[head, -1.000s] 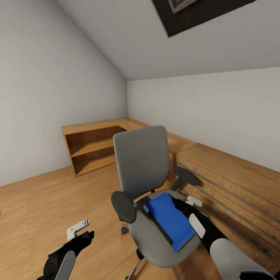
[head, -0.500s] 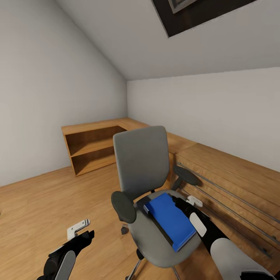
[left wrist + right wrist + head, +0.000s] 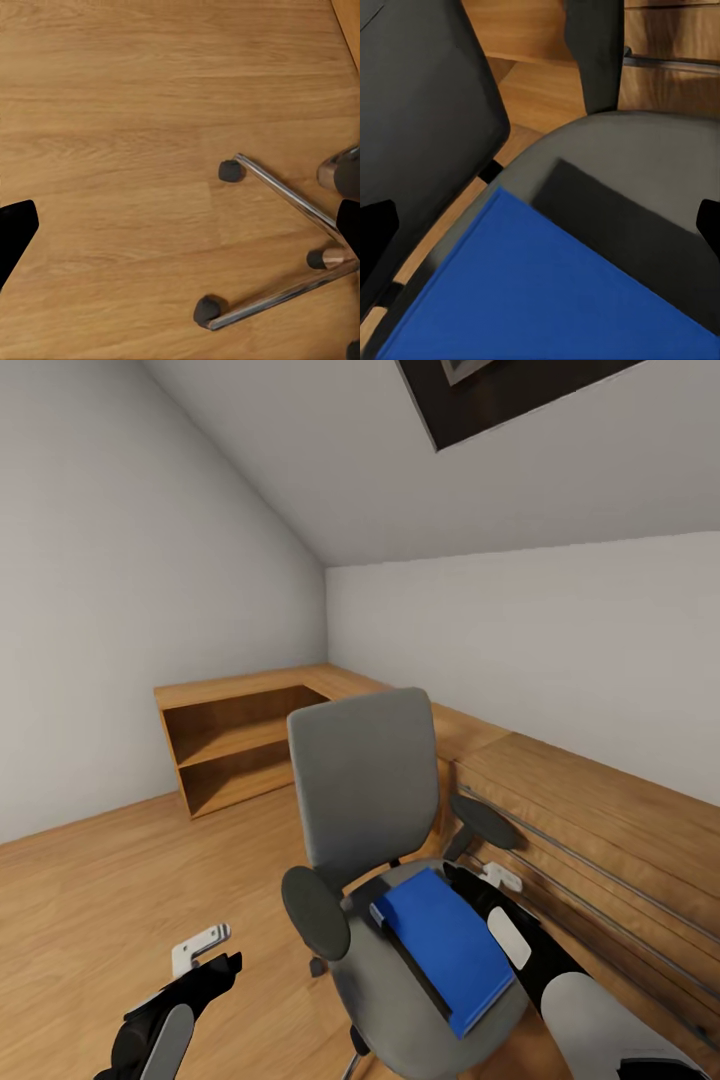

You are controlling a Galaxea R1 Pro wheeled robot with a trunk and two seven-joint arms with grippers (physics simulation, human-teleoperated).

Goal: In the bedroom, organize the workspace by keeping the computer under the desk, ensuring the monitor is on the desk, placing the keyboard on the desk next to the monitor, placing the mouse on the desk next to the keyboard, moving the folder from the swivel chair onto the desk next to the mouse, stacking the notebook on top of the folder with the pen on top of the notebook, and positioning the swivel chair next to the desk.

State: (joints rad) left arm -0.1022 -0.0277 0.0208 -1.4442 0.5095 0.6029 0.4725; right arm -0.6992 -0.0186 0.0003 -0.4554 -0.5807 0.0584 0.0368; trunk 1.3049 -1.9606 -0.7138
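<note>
Right gripper is held low over the far right edge of the swivel chair seat, just beside the folder. In the right wrist view its two dark fingertips are seen wide apart at the frame edges with nothing between them — open, not gripping.

Folder: flat, bright blue, rectangular, lying on the grey seat directly below and in front of that gripper; a dark shadow is seen on the seat beside it, past its far edge. No label or writing is readable on it.

Chair: grey padded back and seat, black armrests, chrome spokes with dark casters seen in the left wrist view.

Left gripper hangs over bare wooden floor, well apart from the chair's left side; jaw opening cannot be told.

Beyond the chair — light wooden low shelving along the wall.
</note>
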